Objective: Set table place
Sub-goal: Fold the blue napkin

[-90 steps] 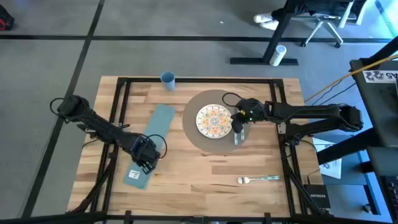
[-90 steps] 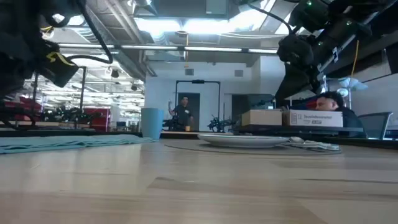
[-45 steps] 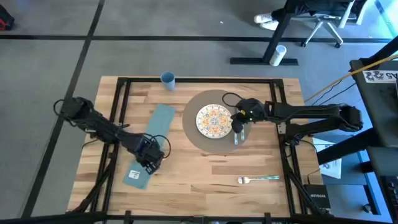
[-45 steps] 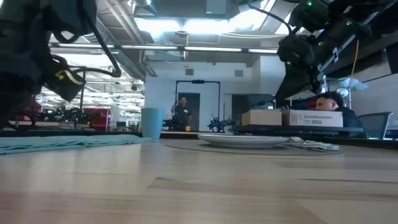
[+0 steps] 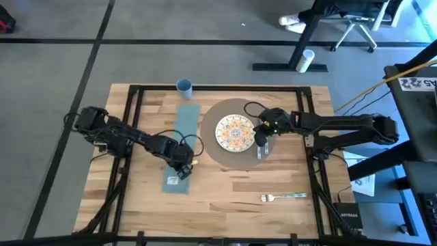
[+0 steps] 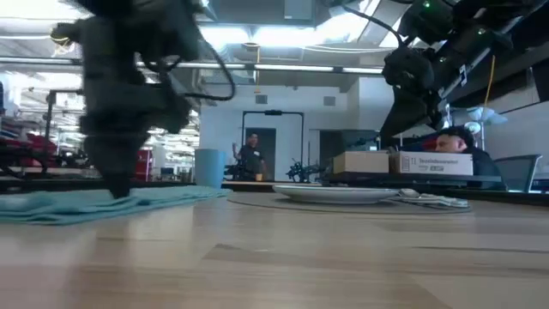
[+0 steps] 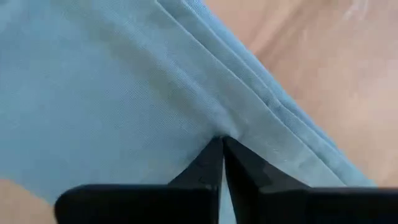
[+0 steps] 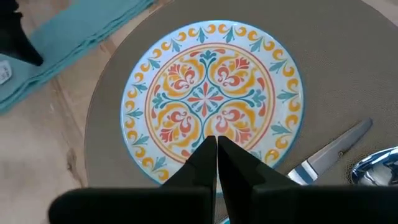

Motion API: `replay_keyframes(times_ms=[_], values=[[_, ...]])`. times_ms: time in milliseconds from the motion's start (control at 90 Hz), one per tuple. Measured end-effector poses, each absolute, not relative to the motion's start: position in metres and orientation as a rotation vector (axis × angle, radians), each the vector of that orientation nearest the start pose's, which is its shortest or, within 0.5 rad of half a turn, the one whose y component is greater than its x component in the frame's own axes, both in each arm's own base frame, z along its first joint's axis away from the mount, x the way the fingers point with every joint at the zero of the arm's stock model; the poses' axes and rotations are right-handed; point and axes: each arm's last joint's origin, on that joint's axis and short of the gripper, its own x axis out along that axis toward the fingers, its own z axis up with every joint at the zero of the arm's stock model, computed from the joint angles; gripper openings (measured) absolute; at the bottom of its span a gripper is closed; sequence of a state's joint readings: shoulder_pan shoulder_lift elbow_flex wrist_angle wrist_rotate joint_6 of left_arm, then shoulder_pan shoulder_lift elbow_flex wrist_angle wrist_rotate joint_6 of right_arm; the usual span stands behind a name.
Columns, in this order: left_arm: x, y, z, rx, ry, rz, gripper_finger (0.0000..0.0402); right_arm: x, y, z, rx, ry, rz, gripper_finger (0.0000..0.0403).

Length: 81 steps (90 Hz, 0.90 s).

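Note:
A long teal napkin (image 5: 183, 137) lies flat on the table (image 5: 225, 188), just left of the round grey-brown placemat (image 5: 217, 156). My left gripper (image 5: 184, 169) points down onto the napkin's near half, shut on it. A patterned plate (image 5: 235, 132) sits in the middle of the placemat, with a knife (image 8: 336, 152) and a spoon (image 8: 376, 168) on the mat to its right. My right gripper (image 8: 216, 140) hangs shut above the plate's right rim; the low view shows it clear of plate and mat. My left gripper comes from above, pointing down, and its shut fingertips (image 7: 214, 155) meet the napkin's top face (image 7: 219, 127) toward the near end. Creases in the cloth run into the fingertips. How many layers are caught I cannot tell. The napkin rests on the table (image 6: 103, 204).
A blue cup (image 5: 184, 86) stands at the table's far edge, beyond the napkin. A fork (image 5: 283, 197) lies on bare wood near the front right. A black frame (image 5: 136, 92) edges the tabletop. Bare wood shows along the near side.
My left gripper has gone toward the table's right edge, toward the placemat, dragging the napkin along the table. The napkin's near end has swung right, so it now lies straighter, close beside the placemat. My right gripper has kept still.

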<state>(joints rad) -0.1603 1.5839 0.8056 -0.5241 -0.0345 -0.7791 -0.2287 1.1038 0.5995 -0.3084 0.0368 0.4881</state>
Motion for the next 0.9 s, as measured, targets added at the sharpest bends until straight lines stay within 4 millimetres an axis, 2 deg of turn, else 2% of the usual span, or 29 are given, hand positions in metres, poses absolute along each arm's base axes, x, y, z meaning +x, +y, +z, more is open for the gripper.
replay_keyframes(times_ms=[144, 289, 578, 756, 900], values=[[0.276, -0.036, 0.162, -0.473, 1.205, 0.363, 0.0, 0.205, -0.049, 0.203, 0.538, 0.737, -0.441, 0.0], [0.275, -0.037, 0.171, -0.429, 1.263, 0.395, 0.0, 0.205, -0.049, 0.203, 0.538, 0.738, -0.441, 0.0], [0.238, -0.052, 0.164, -0.424, 1.555, 0.553, 0.0, 0.205, -0.049, 0.203, 0.514, 0.745, -0.431, 0.0], [0.234, -0.069, 0.159, -0.486, 1.557, 0.524, 0.0, 0.205, -0.049, 0.203, 0.513, 0.746, -0.431, 0.0], [0.241, -0.076, 0.157, -0.538, 1.47, 0.493, 0.0, 0.205, -0.049, 0.203, 0.498, 0.746, -0.424, 0.0]])
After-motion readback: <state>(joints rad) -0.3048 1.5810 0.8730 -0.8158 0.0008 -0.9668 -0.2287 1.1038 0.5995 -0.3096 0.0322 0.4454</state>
